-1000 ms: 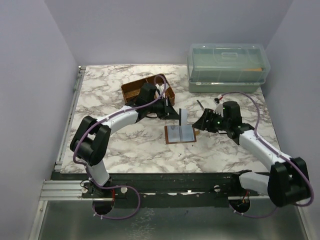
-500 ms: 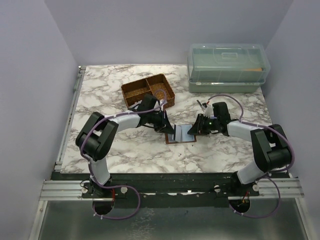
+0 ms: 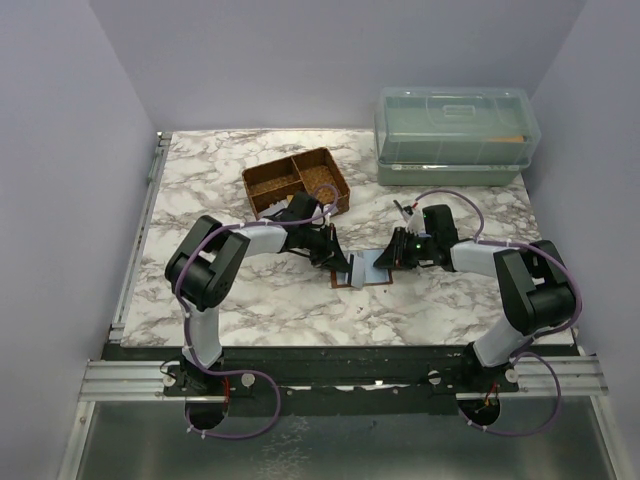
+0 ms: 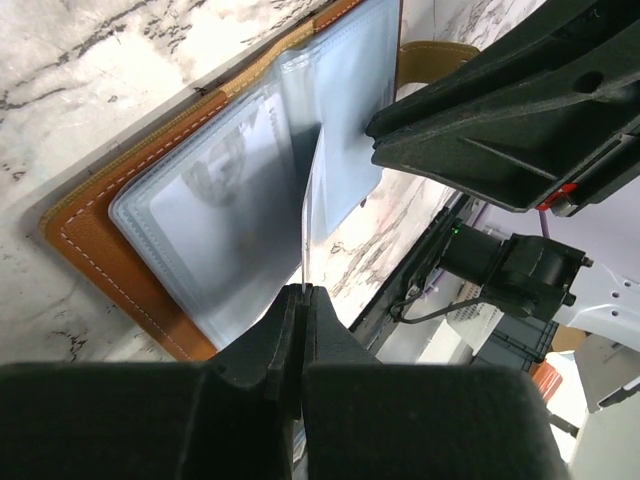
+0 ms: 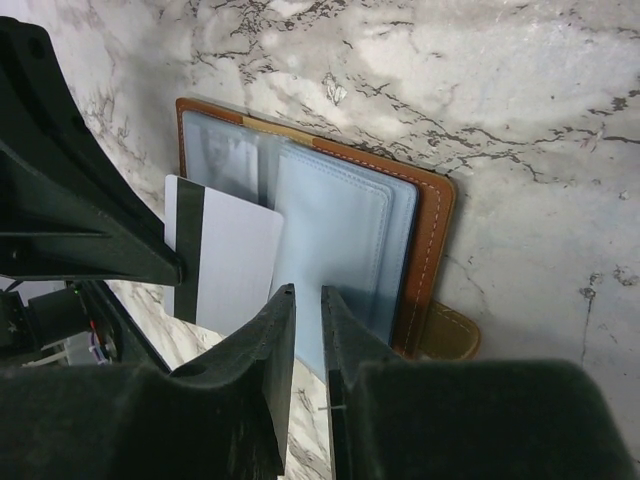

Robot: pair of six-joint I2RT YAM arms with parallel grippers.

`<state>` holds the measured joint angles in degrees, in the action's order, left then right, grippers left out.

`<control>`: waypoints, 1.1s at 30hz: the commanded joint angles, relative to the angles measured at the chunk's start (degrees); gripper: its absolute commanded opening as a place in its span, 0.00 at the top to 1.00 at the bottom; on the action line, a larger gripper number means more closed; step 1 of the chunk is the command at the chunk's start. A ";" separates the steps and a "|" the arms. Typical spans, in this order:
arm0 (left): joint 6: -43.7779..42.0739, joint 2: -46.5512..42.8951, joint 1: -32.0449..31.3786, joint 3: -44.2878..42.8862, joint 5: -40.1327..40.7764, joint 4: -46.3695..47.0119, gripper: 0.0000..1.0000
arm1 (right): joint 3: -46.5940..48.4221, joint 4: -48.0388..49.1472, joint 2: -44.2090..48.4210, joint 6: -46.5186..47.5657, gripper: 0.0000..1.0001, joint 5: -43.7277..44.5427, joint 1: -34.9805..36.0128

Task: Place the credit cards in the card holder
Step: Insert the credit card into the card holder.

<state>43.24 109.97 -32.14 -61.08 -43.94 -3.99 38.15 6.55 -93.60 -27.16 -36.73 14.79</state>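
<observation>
**While card holder [image 3: 365, 272] is laid open, credit card [image 5: 228, 262] is held over it**

Card holder is spread flat on the marble table [image 3: 250, 300]. Credit card is pinched edge-on by the left gripper [image 4: 303, 292], above the clear sleeves [image 4: 230, 210]. Fingers of the right gripper [image 5: 303, 300] are drawn nearly together at the sleeve edge; grip cannot be told.

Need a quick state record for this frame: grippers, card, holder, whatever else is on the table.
card holder: open flat on the table, clear sleeves up
card: pale with a dark stripe, at the sleeves; whether it has entered a pocket is unclear
left gripper: shut on the card
right gripper: at the sleeves, fingers close together, grip unclear
other: divided basket and lidded plastic box at the far side
</observation>
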 commanded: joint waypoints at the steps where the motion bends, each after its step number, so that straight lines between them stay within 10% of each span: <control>1: -1.46 1.38 0.12 -1.14 -1.05 -0.48 1.00 | -1.05 1.72 -1.08 -0.40 0.80 1.55 -0.11; 33: 6.86 3.69 -1.87 1.93 4.63 15.42 1.00 | -1.11 1.05 0.95 -3.42 0.80 1.19 -0.11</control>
<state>49.93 112.09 -33.47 -60.03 -39.40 9.34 36.62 9.50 -93.86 -31.03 -36.71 14.79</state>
